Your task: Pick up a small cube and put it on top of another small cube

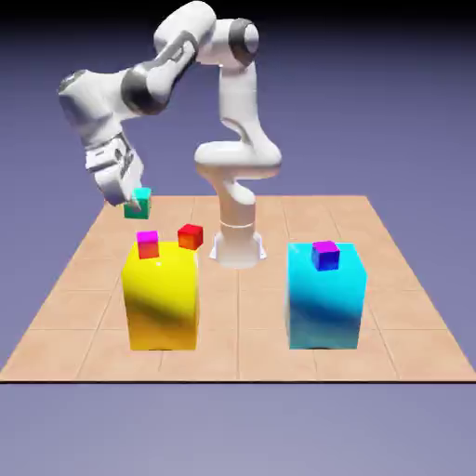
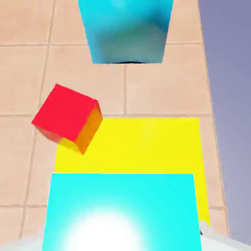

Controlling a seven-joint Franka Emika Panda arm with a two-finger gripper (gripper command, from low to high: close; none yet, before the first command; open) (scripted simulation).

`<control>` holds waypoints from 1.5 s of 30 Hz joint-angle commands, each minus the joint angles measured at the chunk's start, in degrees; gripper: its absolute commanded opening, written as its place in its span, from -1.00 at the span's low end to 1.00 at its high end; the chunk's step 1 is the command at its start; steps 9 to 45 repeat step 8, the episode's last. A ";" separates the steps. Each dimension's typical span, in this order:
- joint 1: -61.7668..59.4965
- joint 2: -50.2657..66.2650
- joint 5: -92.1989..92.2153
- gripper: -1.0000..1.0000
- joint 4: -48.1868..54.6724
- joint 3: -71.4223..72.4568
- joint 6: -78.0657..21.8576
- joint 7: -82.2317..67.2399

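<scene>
One claw [image 1: 133,203], closed on small teal-green cube [image 1: 138,203], held in air above counter [image 1: 390,307] at exterior view's left. In hand view, cube [image 2: 122,211] large between fingertips. Below and just beside: yellow block [image 1: 161,297] bearing magenta-topped cube [image 1: 148,244]. Red cube [image 1: 191,236] tilted, near yellow block's top. Well apart at exterior view's right: cyan block [image 1: 324,296], magenta-topped blue cube [image 1: 324,254] on top.

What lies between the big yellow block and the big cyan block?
Nothing; the exterior view shows bare table between the yellow block and the cyan block.
</scene>
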 commanded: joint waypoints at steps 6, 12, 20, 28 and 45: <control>0.89 1.90 2.09 1.00 -8.51 0.19 10.00 -2.08; 0.68 1.43 1.60 1.00 -6.43 0.14 7.57 -1.57; 0.68 1.43 1.60 1.00 -6.43 0.14 7.57 -1.57; 0.68 1.43 1.60 1.00 -6.43 0.14 7.57 -1.57; 0.68 1.43 1.60 1.00 -6.43 0.14 7.57 -1.57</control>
